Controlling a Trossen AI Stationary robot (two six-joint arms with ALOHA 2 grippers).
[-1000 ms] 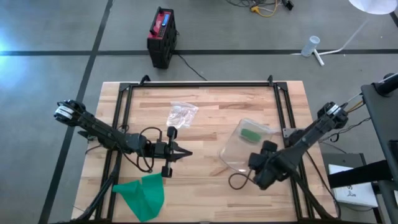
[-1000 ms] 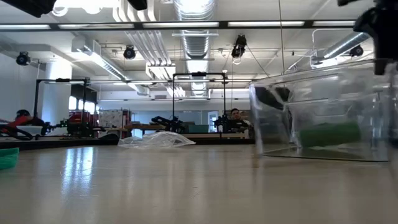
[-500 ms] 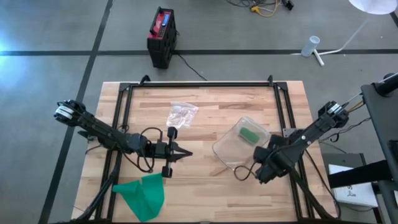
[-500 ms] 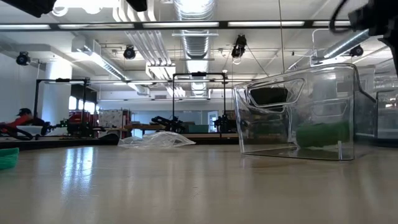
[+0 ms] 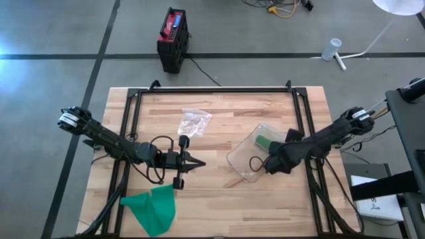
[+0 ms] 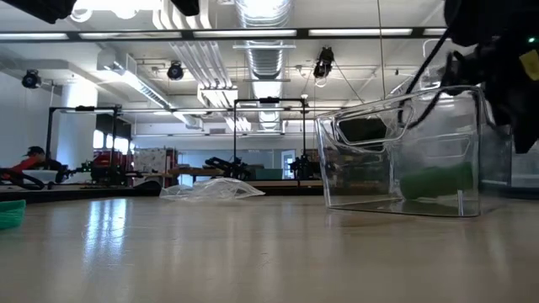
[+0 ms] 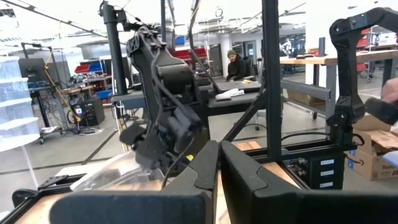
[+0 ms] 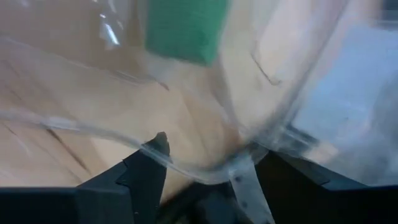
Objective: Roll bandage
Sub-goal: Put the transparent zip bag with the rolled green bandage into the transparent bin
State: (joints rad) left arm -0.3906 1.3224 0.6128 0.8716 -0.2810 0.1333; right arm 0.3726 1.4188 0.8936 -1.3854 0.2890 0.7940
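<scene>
A clear plastic container (image 5: 247, 159) stands on the table right of centre, with a green bandage roll (image 5: 264, 141) lying inside it. In the low view the container (image 6: 396, 151) rests flat on its base. My right gripper (image 5: 271, 164) hangs open over the container's near right rim, pointing steeply down. In the right wrist view, my right gripper (image 8: 214, 158) has the rim between its fingers and the roll (image 8: 183, 28) beyond. My left gripper (image 5: 192, 162) hovers shut and empty left of centre. A loose green bandage (image 5: 153, 209) lies spread at the near left. My right gripper has one finger (image 8: 152, 155) on each side of the container's clear rim (image 8: 186, 168), coming from above. I cannot tell whether either finger touches the rim.
A crumpled clear plastic bag (image 5: 194, 121) lies toward the far edge, left of centre. Black frame rails (image 5: 129, 133) run along the table's left, right and far sides. Bare wood lies between the two grippers and along the near edge.
The container has shifted a little toward the table's left and settled flat, then stayed still. My right gripper has moved from the container's near side toward the far edge, over its rim, sinking and tipping further downward. Its fingers have stayed open.
</scene>
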